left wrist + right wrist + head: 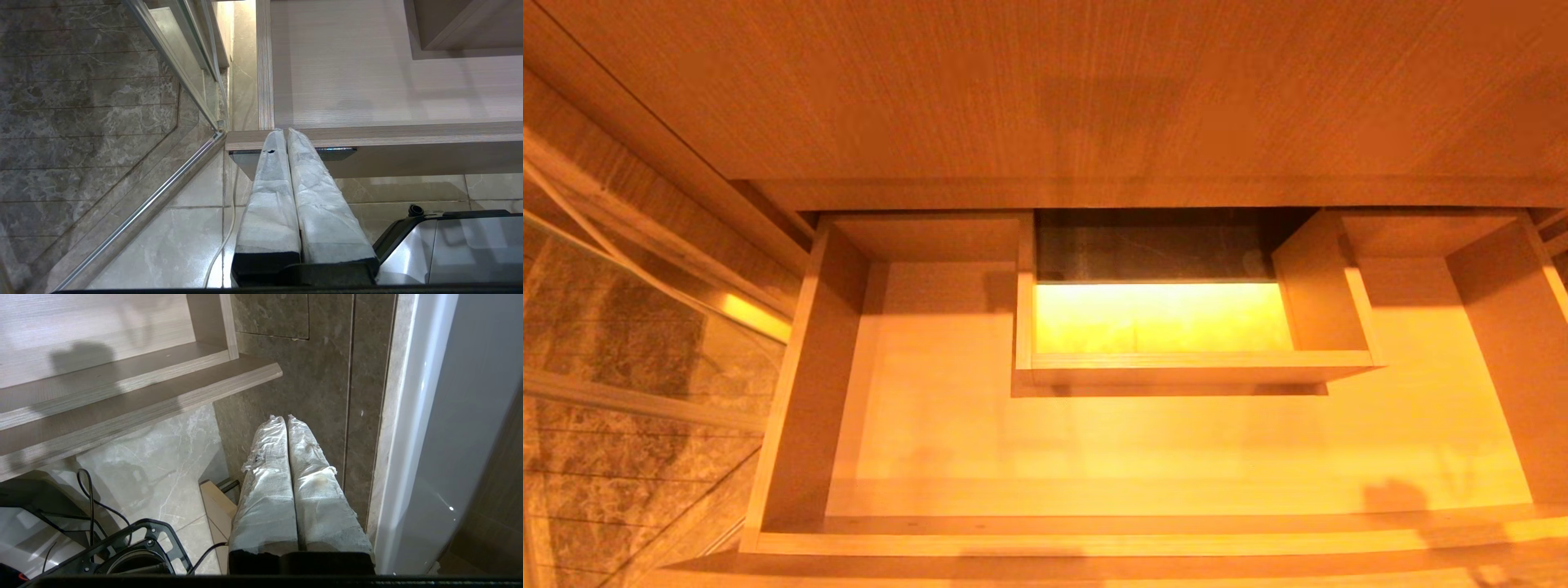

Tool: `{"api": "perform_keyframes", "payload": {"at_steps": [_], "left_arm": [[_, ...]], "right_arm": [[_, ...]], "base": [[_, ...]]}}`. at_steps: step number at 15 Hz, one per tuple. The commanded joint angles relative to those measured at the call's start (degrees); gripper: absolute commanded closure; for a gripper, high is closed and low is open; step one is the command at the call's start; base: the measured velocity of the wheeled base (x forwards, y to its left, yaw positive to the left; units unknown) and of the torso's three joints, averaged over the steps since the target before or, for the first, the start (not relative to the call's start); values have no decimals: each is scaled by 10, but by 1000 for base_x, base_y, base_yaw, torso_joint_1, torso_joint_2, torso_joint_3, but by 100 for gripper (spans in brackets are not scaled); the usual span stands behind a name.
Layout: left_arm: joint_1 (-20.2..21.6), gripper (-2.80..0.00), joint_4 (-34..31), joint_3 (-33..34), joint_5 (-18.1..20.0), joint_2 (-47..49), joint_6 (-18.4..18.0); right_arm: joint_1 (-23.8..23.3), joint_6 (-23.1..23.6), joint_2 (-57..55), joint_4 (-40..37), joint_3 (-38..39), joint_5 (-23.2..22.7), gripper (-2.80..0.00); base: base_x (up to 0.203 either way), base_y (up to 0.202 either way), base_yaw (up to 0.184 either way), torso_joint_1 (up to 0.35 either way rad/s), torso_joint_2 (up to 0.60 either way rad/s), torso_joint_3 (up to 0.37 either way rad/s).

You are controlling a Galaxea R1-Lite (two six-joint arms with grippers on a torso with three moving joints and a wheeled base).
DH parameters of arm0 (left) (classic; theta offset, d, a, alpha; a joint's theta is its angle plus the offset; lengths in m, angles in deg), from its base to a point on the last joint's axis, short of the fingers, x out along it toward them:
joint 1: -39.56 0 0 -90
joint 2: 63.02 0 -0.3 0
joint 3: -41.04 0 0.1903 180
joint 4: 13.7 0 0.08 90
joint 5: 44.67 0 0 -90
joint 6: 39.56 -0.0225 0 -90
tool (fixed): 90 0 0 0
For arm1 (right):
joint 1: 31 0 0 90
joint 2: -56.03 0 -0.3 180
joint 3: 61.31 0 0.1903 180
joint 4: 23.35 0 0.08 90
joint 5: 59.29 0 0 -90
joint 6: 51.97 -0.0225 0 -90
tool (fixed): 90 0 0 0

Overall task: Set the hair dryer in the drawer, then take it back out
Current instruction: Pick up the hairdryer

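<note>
Wood-grain drawer (792,392) was seen open, no hair dryer inside; right gripper (282,418) beside its right corner, jaws pressed together, nothing held.

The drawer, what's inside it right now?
The drawer stands open with only its bare wood floor and the boxed cut-out showing. No hair dryer is visible. The back strip under the countertop is hidden.

drawer (792,392) is light wood-grain laminate, matt, with striped ply-looking edges; floor tiles (171,245) are glossy pale marble-look; wall (322,375) is darker grey stone-look tile; shower frame (163,196) is shiny metal with glass; both grippers, left (284,132) and right (284,418), are wrapped in crinkly, slightly torn white tape
</note>
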Motion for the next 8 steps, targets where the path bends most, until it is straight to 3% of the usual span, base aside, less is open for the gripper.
{"api": "perform_keyframes", "payload": {"at_steps": [1,8], "left_arm": [[0,0,0,1,0,0,-1],[0,0,0,1,0,0,0]], "right_arm": [[0,2,-4,-4,-9,1,0],[-4,3,9,6,-15,0,0]], "base": [[0,0,0,0,0,0],[0,0,0,0,0,0]]}}
